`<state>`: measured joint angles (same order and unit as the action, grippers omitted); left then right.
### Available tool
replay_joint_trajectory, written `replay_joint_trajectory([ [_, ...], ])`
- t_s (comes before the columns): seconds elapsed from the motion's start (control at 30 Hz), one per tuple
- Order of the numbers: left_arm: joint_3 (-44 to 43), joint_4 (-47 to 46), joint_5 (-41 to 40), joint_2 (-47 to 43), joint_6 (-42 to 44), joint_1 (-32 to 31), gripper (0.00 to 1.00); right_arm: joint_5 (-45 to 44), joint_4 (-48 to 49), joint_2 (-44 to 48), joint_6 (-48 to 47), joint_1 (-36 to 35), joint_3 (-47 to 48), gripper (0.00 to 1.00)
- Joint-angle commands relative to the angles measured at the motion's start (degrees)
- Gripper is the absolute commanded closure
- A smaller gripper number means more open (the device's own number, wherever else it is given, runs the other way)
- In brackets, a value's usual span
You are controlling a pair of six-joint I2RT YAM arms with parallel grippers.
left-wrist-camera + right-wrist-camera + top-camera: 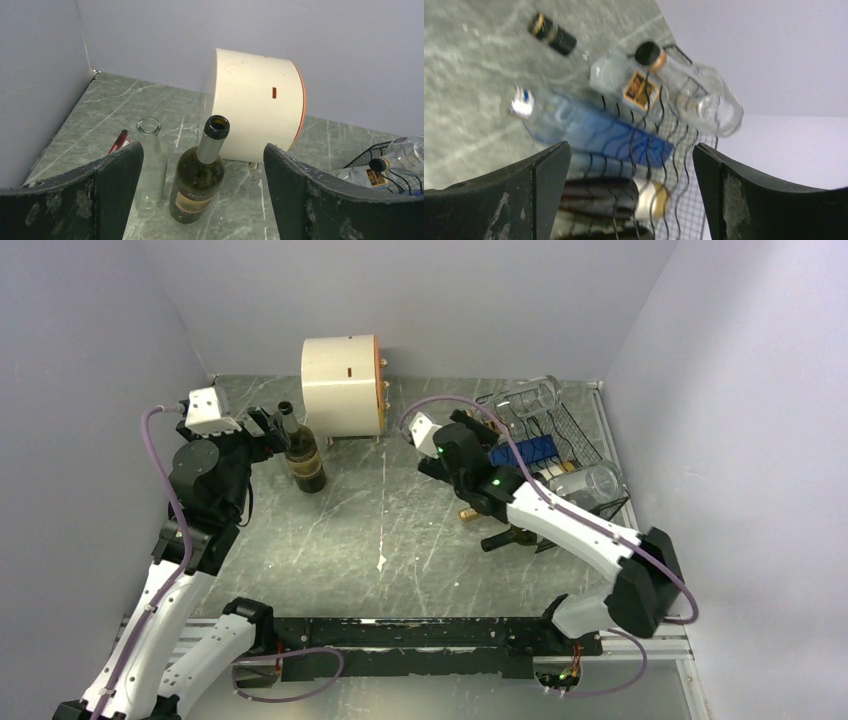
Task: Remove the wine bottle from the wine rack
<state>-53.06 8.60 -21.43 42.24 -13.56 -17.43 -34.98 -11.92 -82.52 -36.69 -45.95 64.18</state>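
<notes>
Olive-green wine bottle (305, 462) upright on the marbled tabletop (380, 540), toward the far left corner, just in front of the cream drum (340, 385) and well apart from the wine rack (585, 445) by the right edge. The one to take is still on the rack, by the look of it. Left tool (202, 150) up by the upright bottle's neck, fingers spread wide, touching nothing. Right tool (630, 150) likewise spread and empty, facing the rack's load: a blue bottle (599, 132), a clear labelled bottle (634, 85), dark bottles below, blurred, so hard to tell which of those is the wine.

Upright bottle's mouth open, no cork. Thick glass: probably hefty, rigid, slick and breakable. Tall and narrow-footed too, so easy to topple. Best taken around the shoulder or upper body rather than the thin neck. Clear glass bottle (149, 160) just beside it, ready to be knocked.

Hard, smooth, stone-look surface, no cushioning. Plain lilac walls close on three sides, little swing room near that corner.
</notes>
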Motion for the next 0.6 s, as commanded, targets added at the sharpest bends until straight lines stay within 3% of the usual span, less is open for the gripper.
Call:
replay_joint_trajectory([
  [0.0,-1.00,-0.76,1.36,-0.01,-0.72,-0.32,0.07,-1.40,-16.64,8.98,-1.61,0.02,-2.30,0.04],
  [0.27,-1.06,-0.70,1.35,0.09,-0.60,-0.94,0.07,1.52,-39.04,19.80,-4.52,-0.21,-8.05,0.03],
  [0.57,-0.91,-1.03,1.48,-0.18,-0.50,-1.29,0.07,0.73,-45.09,27.08,-11.35,0.06,-12.72,0.03],
])
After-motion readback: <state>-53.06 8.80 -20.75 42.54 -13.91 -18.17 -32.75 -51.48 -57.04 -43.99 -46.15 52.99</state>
